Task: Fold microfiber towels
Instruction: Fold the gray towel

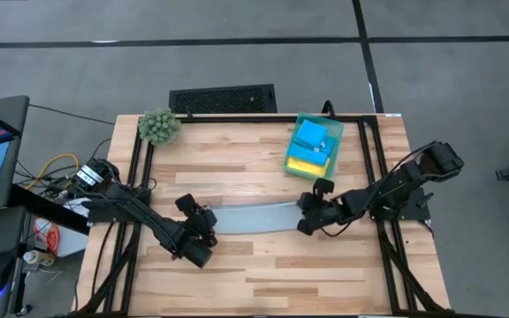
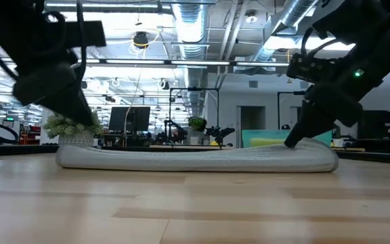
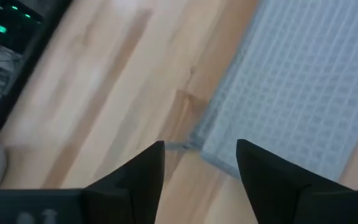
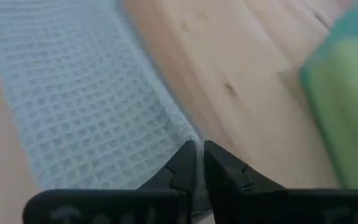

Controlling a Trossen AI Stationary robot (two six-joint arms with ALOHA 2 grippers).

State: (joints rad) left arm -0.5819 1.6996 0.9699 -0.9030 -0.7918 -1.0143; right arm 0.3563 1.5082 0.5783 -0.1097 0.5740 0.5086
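Grey towel (image 1: 256,216) lies as a long folded strip mid-table, long axis running left to right between the arms. Left gripper (image 3: 201,163) at its left end, fingers spread, holding nothing. Right gripper (image 4: 199,163) at its right end, fingers nearly together; grip unclear. Only the high view shows the bin (image 1: 335,132): two blue towels (image 1: 311,137) atop one yellow towel (image 1: 301,165).

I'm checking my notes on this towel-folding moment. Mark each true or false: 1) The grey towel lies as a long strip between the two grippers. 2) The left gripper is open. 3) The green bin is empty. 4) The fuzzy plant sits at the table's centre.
1) True: the grey towel stretches between the left gripper and the right gripper.
2) True.
3) False: the green bin holds blue towels on a yellow towel.
4) False: the fuzzy plant stands at a far corner.
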